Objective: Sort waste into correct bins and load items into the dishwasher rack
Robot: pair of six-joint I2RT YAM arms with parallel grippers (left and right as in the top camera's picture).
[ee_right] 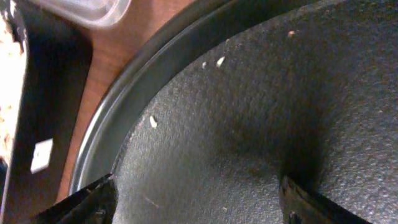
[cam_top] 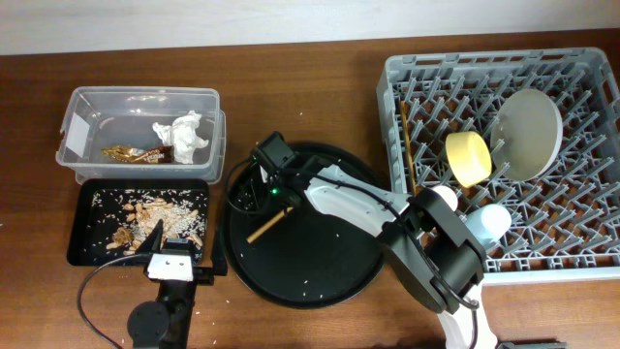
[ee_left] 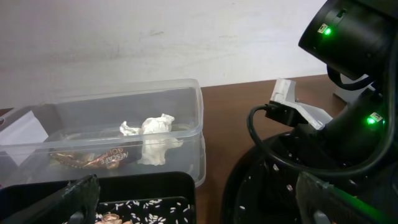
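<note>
1. Grey dishwasher rack (cam_top: 397,116), at right, holds the plate (cam_top: 528,134) and yellow bowl (cam_top: 468,158).
2. Round black tray (cam_top: 291,276), centre, with one chopstick (cam_top: 266,226) lying on it.
3. Clear tub (cam_top: 87,107) holds the tissue (cam_top: 184,136) and wrapper (cam_top: 136,153).
4. Right gripper (ee_right: 198,186), fingers spread and empty, is just above the round tray.
5. Left gripper (ee_left: 198,186) is spread and empty.

The rack (cam_top: 389,116) is grey lattice, the bowl (cam_top: 468,158) yellow, the tissue (cam_top: 186,136) white, the wrapper (cam_top: 133,153) gold-brown.

a robot lab bench dressed up as a kitchen. the round black tray (cam_top: 320,281) sits on a bare wooden table (cam_top: 320,48) with a plain white wall (ee_left: 155,43) behind it. a loose dishwasher rack (cam_top: 397,73) lies to its right, a clear tub (cam_top: 87,102) and shallow black tray (cam_top: 82,223) to its left, and a robot arm (cam_top: 354,201) reaches over it.
</note>
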